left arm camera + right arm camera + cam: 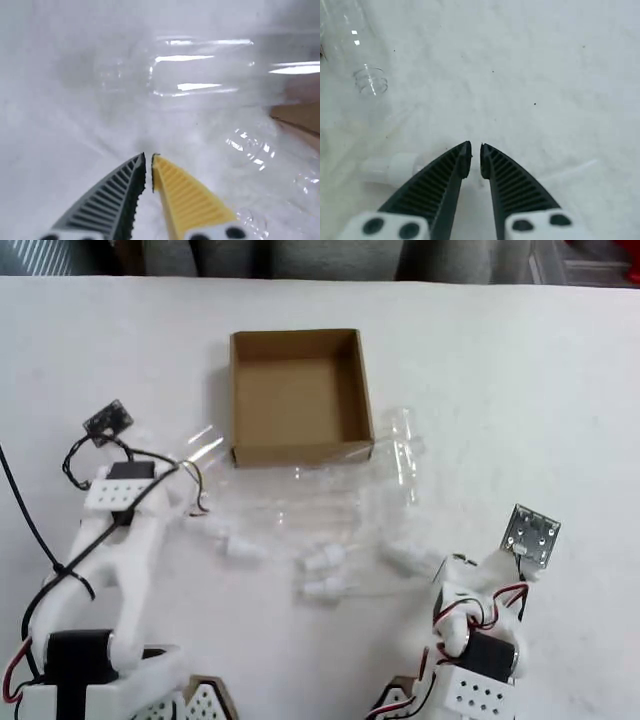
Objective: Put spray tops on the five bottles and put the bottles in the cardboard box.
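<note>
Here the box [297,395] stands open-topped on the white table [520,370], and the clear bottles [320,500] lie capless on their sides outside it. One bottle [200,450] lies off the box's left corner on the arms' side, another bottle [400,455] lies against its right wall, and the rest lie along the wall facing the arms; how many there are is hard to tell. Five white spray tops [325,558] lie loose farther out from the box than the bottles, between it and the arms. The left gripper [148,157] is low over the table near the box's left corner, its grey and yellow fingers closed to a sliver with nothing between them, and a bottle lies just ahead. The right gripper [475,150] is well out from the box's right corner, its black fingers almost together and holding nothing, with a spray top just beside one finger.
</note>
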